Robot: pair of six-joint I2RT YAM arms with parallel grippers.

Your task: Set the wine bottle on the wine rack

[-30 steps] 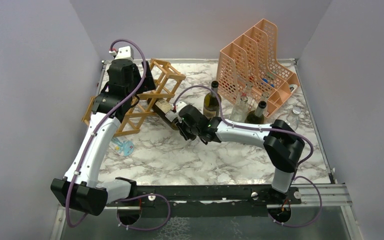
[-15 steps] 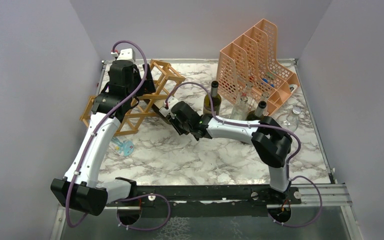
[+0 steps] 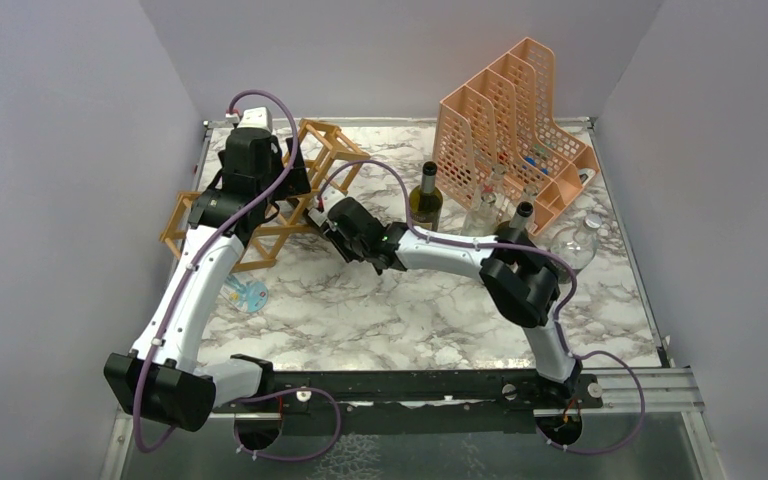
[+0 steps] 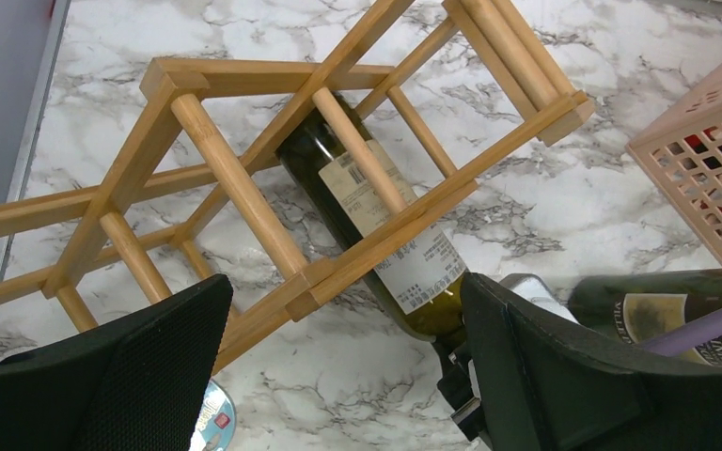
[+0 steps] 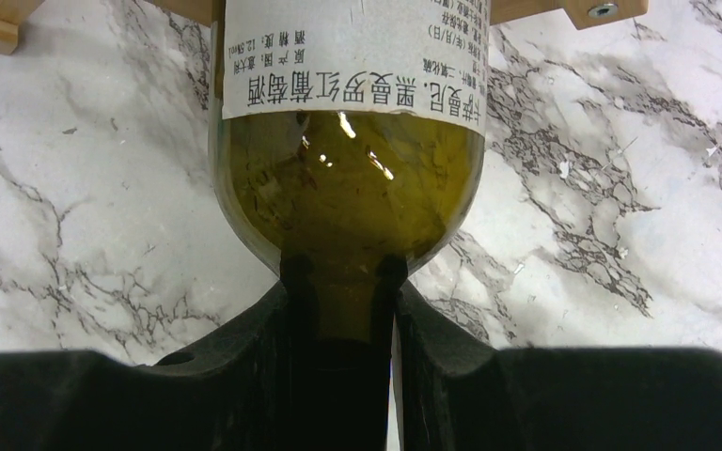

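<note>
The wine rack [image 4: 235,202] holds the wine bottle [image 4: 414,268] base-first, partway through 1 cell. The right gripper [image 5: 338,282] pinches its neck (push straight along the cell, avoiding the sticks); the left gripper [image 4: 338,376] hovers above, jaws spread wide.
</note>
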